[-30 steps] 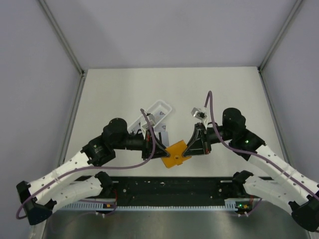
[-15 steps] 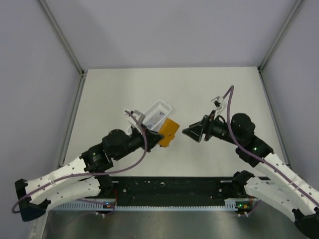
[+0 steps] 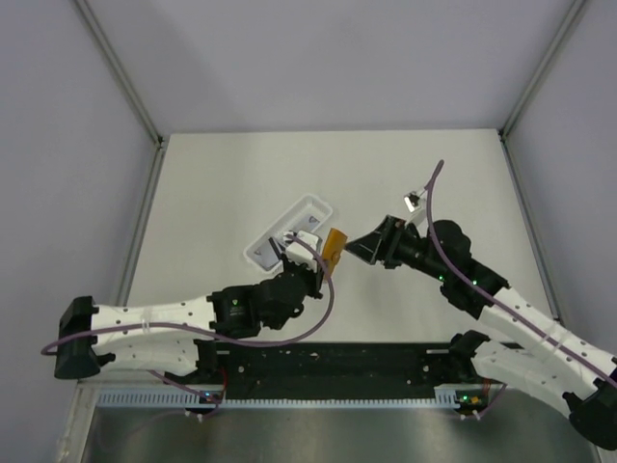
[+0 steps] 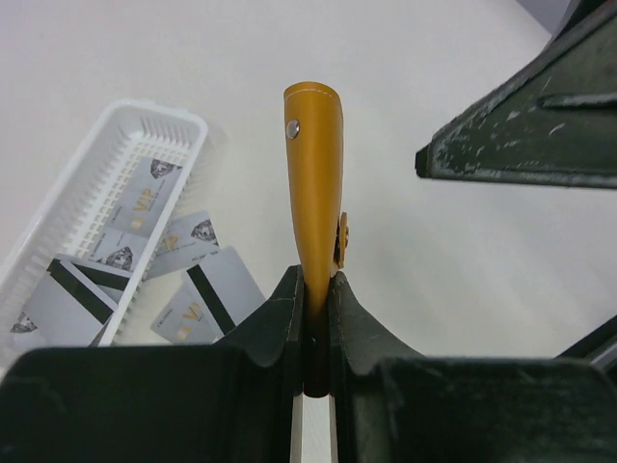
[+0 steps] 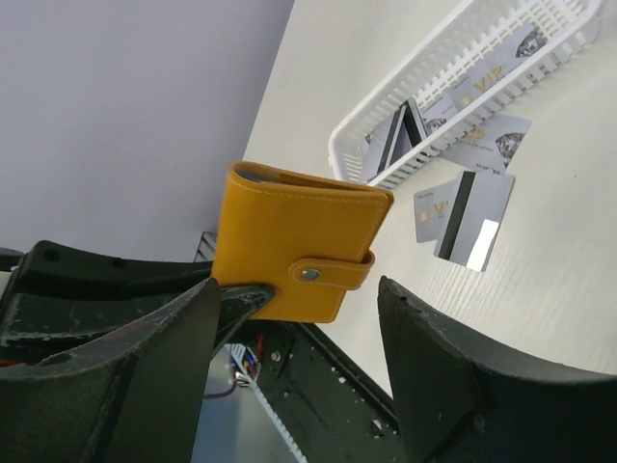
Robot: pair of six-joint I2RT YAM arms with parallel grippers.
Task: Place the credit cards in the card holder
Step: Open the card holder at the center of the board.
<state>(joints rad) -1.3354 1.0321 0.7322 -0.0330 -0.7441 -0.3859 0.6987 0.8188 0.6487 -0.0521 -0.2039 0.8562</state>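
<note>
left hand point(image 4: 313, 294) clamping card holder point(image 4: 313, 164), right hand point(image 3: 359, 247) wide open

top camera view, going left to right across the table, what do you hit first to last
white tray → card holder → right tool

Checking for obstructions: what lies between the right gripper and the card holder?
Nothing: the top view shows only bare table between the right gripper and card holder.
</note>
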